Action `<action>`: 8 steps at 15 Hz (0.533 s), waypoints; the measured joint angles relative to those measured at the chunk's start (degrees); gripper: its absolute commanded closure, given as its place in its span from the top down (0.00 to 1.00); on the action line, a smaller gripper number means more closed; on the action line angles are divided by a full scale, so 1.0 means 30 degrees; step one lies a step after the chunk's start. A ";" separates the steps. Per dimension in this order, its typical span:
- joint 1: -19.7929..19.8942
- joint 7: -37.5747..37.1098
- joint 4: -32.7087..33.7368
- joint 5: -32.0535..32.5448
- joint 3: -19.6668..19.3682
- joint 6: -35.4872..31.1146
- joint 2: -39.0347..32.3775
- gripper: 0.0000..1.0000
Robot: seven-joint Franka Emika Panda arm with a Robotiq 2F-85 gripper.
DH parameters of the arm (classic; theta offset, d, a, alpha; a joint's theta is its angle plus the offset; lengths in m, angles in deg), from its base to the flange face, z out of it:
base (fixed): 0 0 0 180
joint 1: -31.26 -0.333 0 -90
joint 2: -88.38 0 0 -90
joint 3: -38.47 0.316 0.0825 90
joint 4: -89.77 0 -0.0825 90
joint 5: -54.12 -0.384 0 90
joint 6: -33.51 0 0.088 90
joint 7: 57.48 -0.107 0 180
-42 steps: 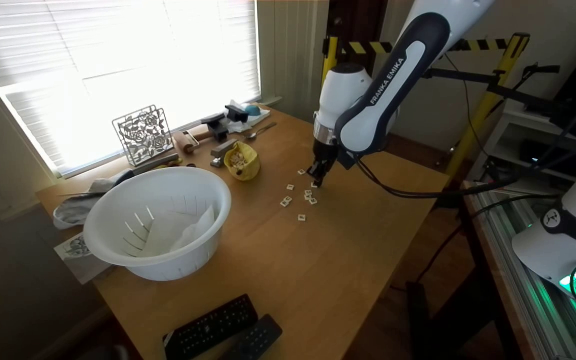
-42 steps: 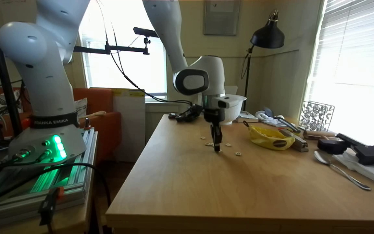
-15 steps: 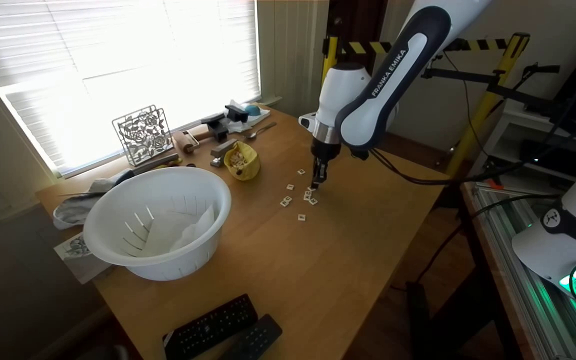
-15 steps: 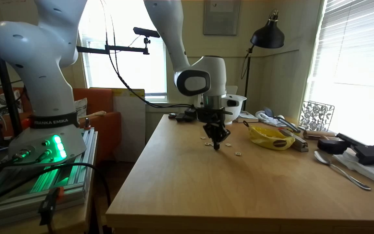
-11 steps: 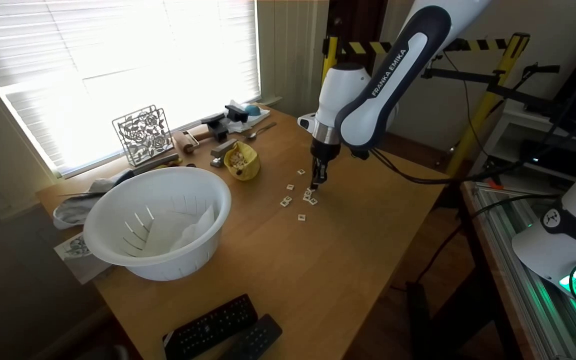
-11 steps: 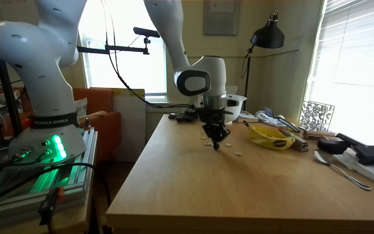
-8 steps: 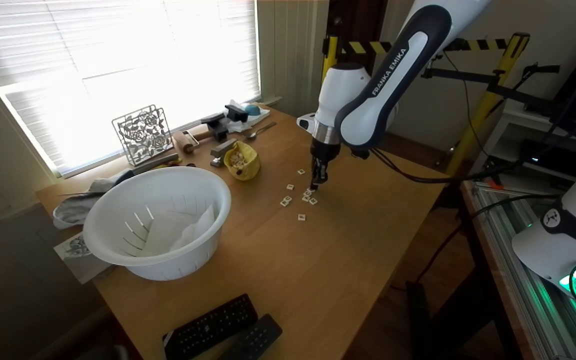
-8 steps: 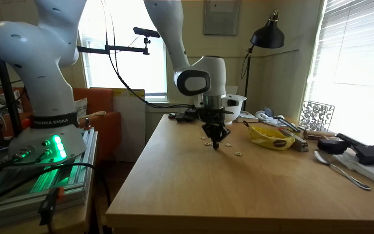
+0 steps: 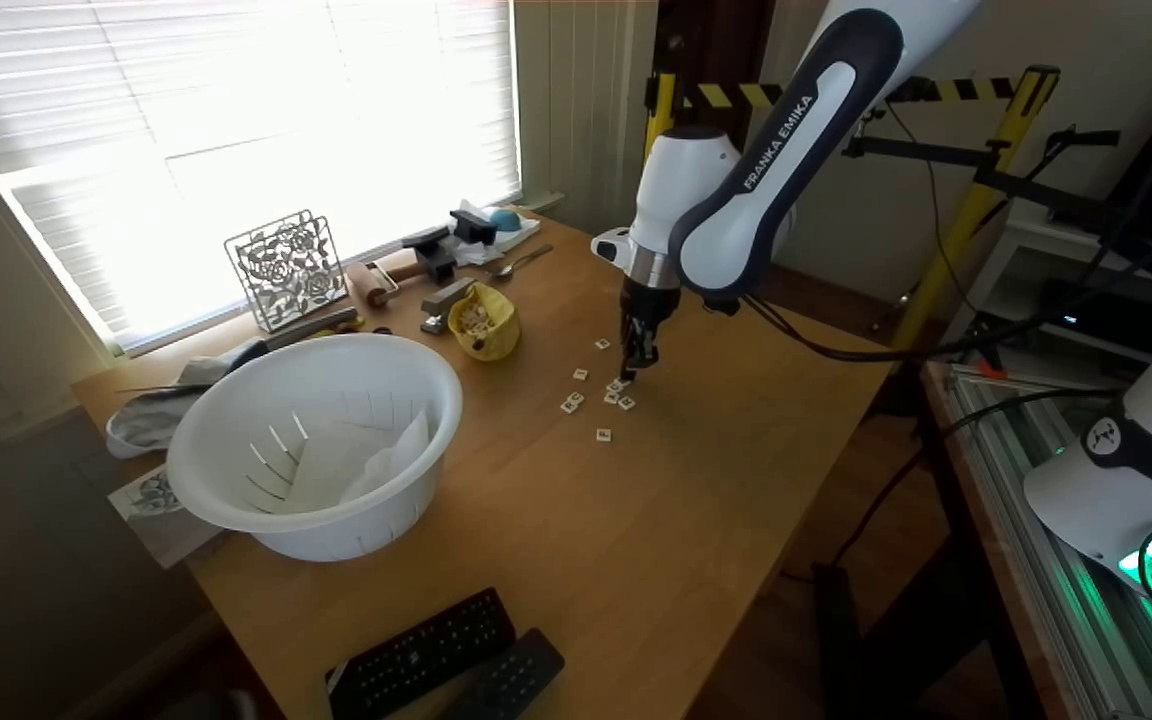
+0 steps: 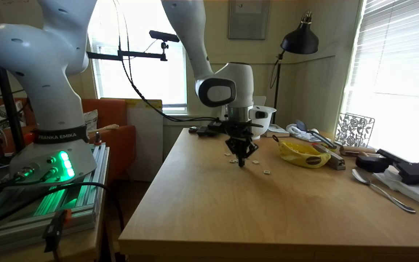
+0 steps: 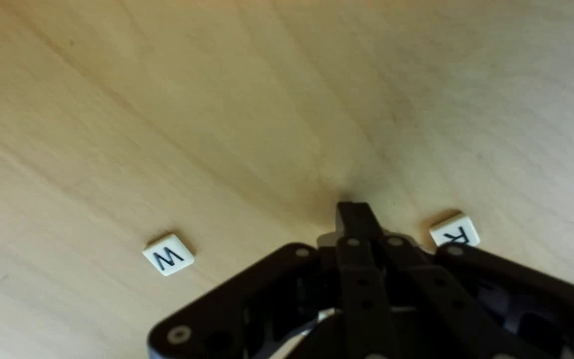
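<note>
And here's the black 2-finger gripper (image 11: pixel 353 205), pointing down at the pale wooden tabletop (image 9: pixel 576 560), its fingers (image 11: pixel 356 229) closed together with nothing visible between them! Small square ivory letter tiles (image 9: pixel 604 435) lie scattered around it: the W tile (image 11: pixel 168 254) lies apart, the R tile (image 11: pixel 455 231) sits near the fingers, and more tiles hide partly behind the gripper, so whether any is touched I can't tell. Trouble spots? I'd say a sideways sweep this low could jam the tiles together or ride 1 up over its neighbour, while pressing hard might scrape the tabletop or shoot a tile away. With the gripper blocking the wrist view, a misjudged contact looks the likeliest culprit. Out wider, a yellow banana-shaped fabric pouch (image 10: pixel 299 156) with pale pieces (image 9: pixel 476 320) inside rests near the cluster, and beside it what looks like a grey metal stapler (image 10: pixel 335 162): a low swing that way could clip either. A silver metal spoon (image 10: pixel 361 177) lies farther along, while the big white slotted plastic basket (image 9: pixel 361 530) and 2 black plastic remotes (image 9: pixel 426 652) sit well apart.
</note>
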 measured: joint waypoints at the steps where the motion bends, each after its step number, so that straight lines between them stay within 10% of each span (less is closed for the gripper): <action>1: 0.0172 0.0153 0.0007 -0.0001 0.0202 0.0052 0.0011 0.00; 8: 0.1936 0.1905 -0.0052 -0.0449 0.2393 0.0889 0.1279 0.00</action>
